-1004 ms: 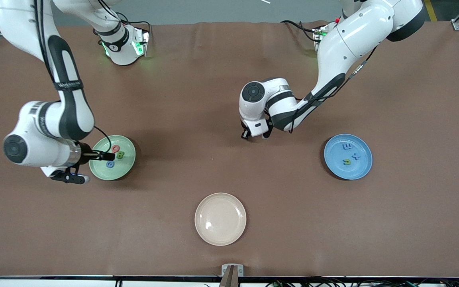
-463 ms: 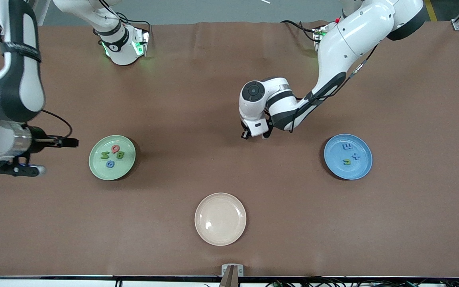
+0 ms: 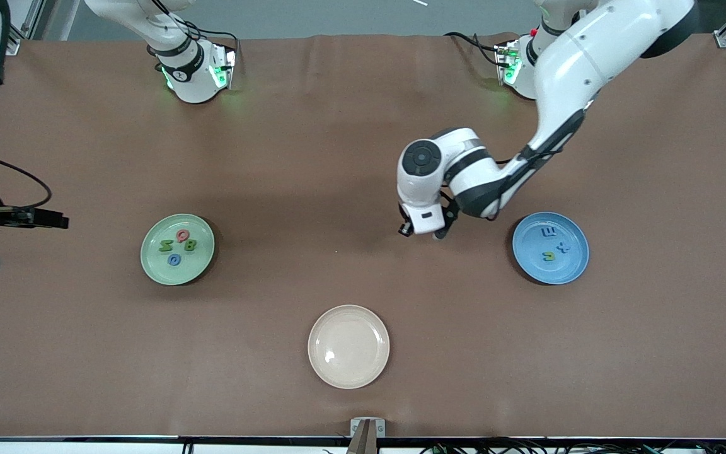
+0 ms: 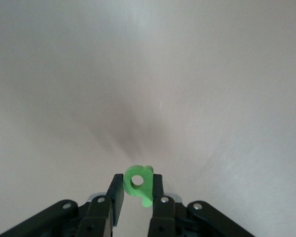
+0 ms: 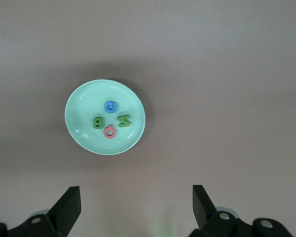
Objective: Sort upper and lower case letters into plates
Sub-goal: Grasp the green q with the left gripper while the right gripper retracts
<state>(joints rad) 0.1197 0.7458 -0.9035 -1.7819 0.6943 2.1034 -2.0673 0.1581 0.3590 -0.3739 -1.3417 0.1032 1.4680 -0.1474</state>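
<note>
Left gripper (image 4: 137, 190) raised over bare table between mint plate (image 3: 149, 265) and blue plate (image 3: 574, 268), fingers (image 4: 116, 195) clamped on small green lowercase letter (image 4: 138, 181).

Right gripper (image 5: 136, 207) raised at right arm's end of table, fingers spread wide, nothing held.

Mint plate holds red Q (image 3: 182, 235), green B (image 3: 191, 245), green N (image 3: 165, 246), blue G (image 3: 174, 259).

Blue plate holds blue m (image 3: 549, 231), blue x (image 3: 563, 247), green letter (image 3: 549, 256).

Cream plate (image 3: 322, 369) nearest front camera.
</note>
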